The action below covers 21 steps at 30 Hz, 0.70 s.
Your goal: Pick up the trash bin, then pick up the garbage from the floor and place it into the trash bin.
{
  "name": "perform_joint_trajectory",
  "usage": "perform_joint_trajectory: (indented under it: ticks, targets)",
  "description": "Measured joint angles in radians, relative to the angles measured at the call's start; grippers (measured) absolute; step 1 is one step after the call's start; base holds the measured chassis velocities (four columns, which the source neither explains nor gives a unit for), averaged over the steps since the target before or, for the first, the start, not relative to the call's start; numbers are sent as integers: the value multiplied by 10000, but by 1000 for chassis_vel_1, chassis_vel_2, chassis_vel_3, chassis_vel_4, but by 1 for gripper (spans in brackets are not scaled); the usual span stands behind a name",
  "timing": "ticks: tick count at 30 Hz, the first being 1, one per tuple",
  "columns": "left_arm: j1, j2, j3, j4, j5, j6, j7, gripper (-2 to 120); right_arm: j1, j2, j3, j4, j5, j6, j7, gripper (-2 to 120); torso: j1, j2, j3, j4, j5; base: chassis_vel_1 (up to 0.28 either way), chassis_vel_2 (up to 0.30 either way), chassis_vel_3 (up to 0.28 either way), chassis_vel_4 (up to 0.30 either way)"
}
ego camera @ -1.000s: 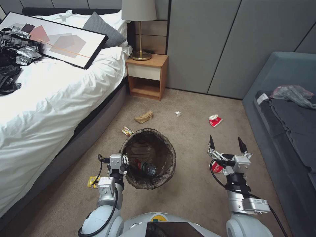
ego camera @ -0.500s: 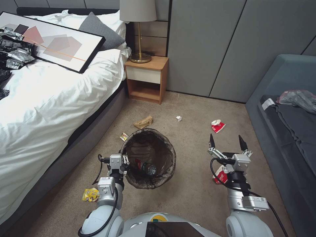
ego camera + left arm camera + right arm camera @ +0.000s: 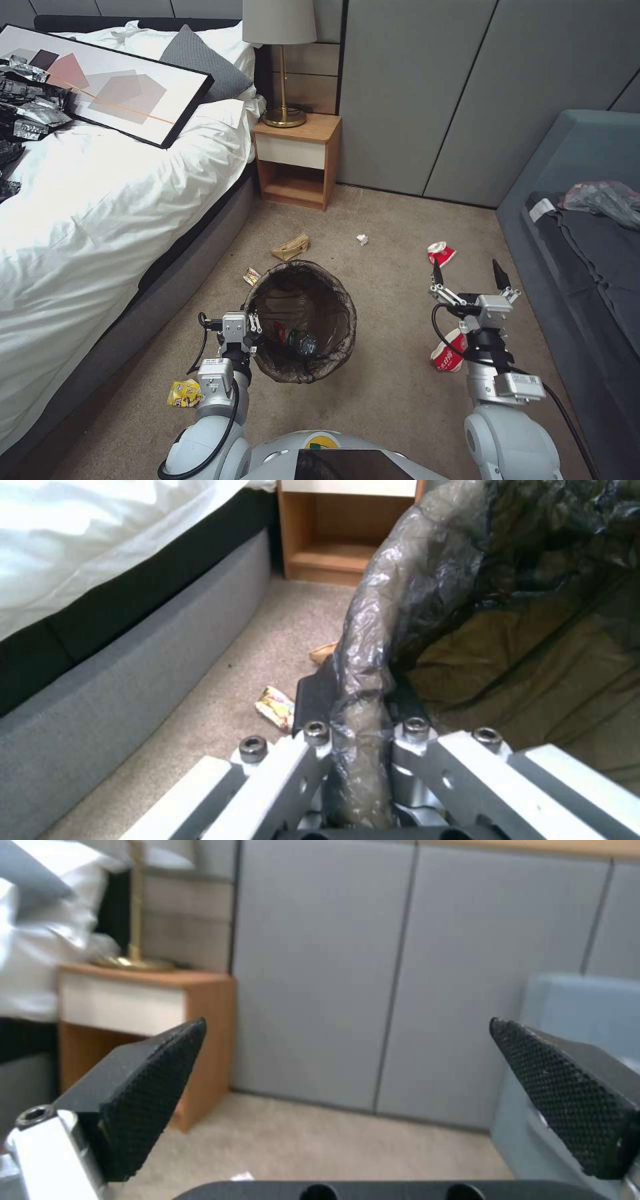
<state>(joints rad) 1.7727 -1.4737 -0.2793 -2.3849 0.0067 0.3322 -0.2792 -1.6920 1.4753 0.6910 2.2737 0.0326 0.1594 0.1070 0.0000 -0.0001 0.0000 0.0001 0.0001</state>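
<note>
The trash bin (image 3: 319, 297), lined with a dark bag, hangs above the carpet with my left gripper (image 3: 251, 331) shut on its left rim. The left wrist view shows that gripper (image 3: 357, 700) pinching the bag-covered rim (image 3: 393, 605). A clear bottle (image 3: 301, 342) lies inside the bin. My right gripper (image 3: 469, 273) is open and empty in the air, its fingers (image 3: 153, 1100) wide apart. Garbage on the floor: a red-and-white packet (image 3: 448, 351) beside the right arm, another packet (image 3: 441, 253) farther off, a tissue scrap (image 3: 362, 239), a brown paper bag (image 3: 290, 247), and yellow wrappers (image 3: 185, 393) (image 3: 251, 275).
A bed (image 3: 100, 200) with a framed picture and black sheeting runs along the left. A wooden nightstand (image 3: 298, 160) with a lamp stands by the grey wall. A blue-grey sofa (image 3: 587, 253) borders the right. Open carpet lies between them.
The camera shifted a little early on. My right gripper has moved slightly right and farther out, uncovering the red-and-white packet beside it. The left gripper still holds the bin in place.
</note>
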Motion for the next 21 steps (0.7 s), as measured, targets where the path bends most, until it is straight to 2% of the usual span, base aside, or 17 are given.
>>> perform_joint_trajectory:
  ticks: [1,5,6,8,19,21]
  targets:
    - [0,0,0,0,0,0,0,3,0,0,0,0,0,0,0,100,0,0,0,0,0,0,0,0,0]
    - [1,1,0,0,0,0,0,3,752,-581,-148,-644,662,-1815,724,100,0,0,1,-2,2,0,0,0,0]
    - [1,1,0,0,0,0,0,3,752,-581,-148,-644,662,-1815,724,100,0,0,1,-2,2,0,0,0,0]
    - [-1,0,1,0,0,0,0,3,1261,-871,-285,-1208,1092,-2954,1165,100,0,0,1,0,0,0,0,0,0]
    - [3,0,0,0,0,0,0,3,1851,-1075,-420,-2135,1410,-3863,1511,100,1,0,2,1,5,0,0,0,0]
    - [-1,1,0,0,0,0,0,3,2129,-1147,-500,-2682,1495,-4165,1617,100,0,1,0,-6,-15,0,0,0,0]
